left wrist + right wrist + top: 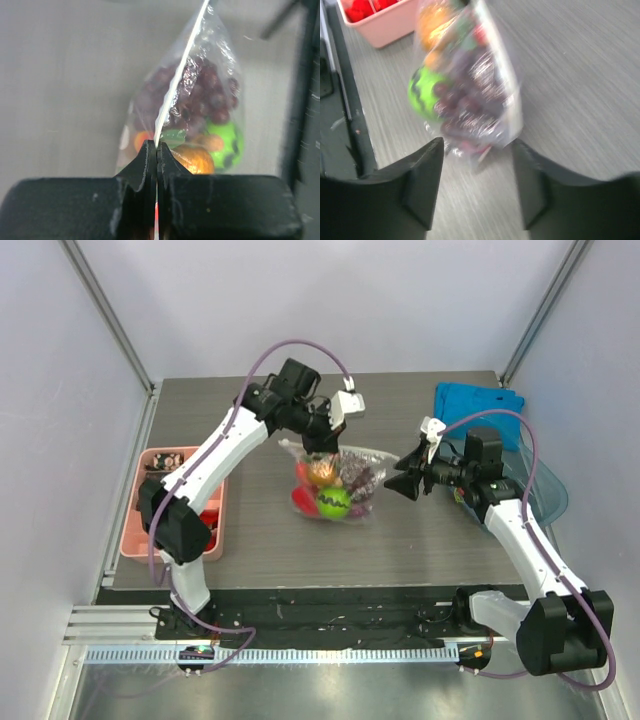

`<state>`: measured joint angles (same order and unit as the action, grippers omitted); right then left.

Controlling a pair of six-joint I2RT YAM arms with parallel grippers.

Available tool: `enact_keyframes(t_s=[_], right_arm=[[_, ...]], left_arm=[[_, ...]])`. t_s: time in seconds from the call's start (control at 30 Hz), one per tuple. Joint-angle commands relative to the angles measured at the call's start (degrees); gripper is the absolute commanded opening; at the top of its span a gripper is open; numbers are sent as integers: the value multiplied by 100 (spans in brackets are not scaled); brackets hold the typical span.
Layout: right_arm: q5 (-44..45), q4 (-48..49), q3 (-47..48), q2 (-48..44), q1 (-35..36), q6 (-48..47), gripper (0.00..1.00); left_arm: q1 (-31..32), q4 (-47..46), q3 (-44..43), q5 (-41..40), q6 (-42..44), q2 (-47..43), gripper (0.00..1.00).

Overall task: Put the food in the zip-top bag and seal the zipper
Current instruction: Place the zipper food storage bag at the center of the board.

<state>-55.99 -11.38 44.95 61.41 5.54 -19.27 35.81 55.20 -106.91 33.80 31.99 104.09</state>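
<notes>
pinching the zipper (175, 87), the left gripper (156, 150) was clamped flat on the strip. the bag (338, 483) hung above mid-table (420, 540) with grapes (210, 95), a green piece (226, 145) and an orange piece (192, 159) inside. the right gripper (477, 147) was spread wide, just beside the bag.

bag (372, 462): clear, dotted, bulging, held above mid-surface.
food (333, 502): all inside bag; purple grapes (360, 476) with green, orange and red pieces, packed together.
zipper (176, 82): thin white strip along bag's top edge, near end pinched in left hand (156, 156).
</notes>
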Motion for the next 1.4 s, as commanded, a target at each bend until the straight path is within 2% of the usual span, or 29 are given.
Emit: enact_keyframes(t_s=[0.0, 0.03, 0.1, 0.27, 0.37, 0.4, 0.47, 0.5, 0.63, 0.93, 1.03, 1.07, 1.13, 1.17, 1.2, 1.23, 1.37], right_arm=[[254, 127, 523, 135, -9, 291, 72], [307, 136, 567, 152, -35, 379, 90], [334, 144, 655, 161, -123, 441, 99], [387, 180, 752, 161, -413, 748, 100], [396, 197, 700, 161, -501, 898, 100], [404, 206, 656, 170, -658, 933, 100], [439, 215, 621, 161, -738, 995, 100], [457, 224, 594, 152, -747, 1004, 100], [536, 180, 471, -75, -826, 1013, 100], [589, -22, 260, -269, -835, 977, 100], [633, -110, 277, -331, -835, 925, 100], [642, -136, 304, -366, -835, 925, 100], [659, -259, 348, -384, -835, 925, 100], [677, -286, 383, -393, -835, 942, 100], [703, -321, 400, -419, -835, 960, 100], [712, -330, 418, -436, -835, 995, 100], [843, -356, 602, -489, -844, 1371, 100]], left_arm=[[-443, -440, -1146, -389, 474, 304, 0], [-487, -570, -1304, -470, 588, 470, 0], [-592, -650, -1569, -480, 677, 576, 0], [-593, -931, -983, -357, 1161, 437, 0], [-435, -1300, 106, -312, 1196, 165, 0], [-383, -1458, 771, -348, 1135, 103, 0], [-75, -1704, 1320, -435, 1108, -72, 0], [39, -1784, 1870, -462, 1108, -160, 0], [391, -2180, 2875, -392, 836, -600, 0], [883, -2400, 3897, -480, 71, -1084, 4], [892, -2216, 3793, -559, -341, -1137, 27], [892, -2050, 3522, -524, -412, -1137, 40], [892, -1463, 3178, -287, -579, -1215, 47], [892, -1285, 3037, -199, -641, -1277, 55], [884, -1188, 2827, -94, -693, -1373, 72], [892, -1065, 2747, 3, -807, -1600, 100], [691, -1081, 2360, -145, -1448, -2172, 100]])
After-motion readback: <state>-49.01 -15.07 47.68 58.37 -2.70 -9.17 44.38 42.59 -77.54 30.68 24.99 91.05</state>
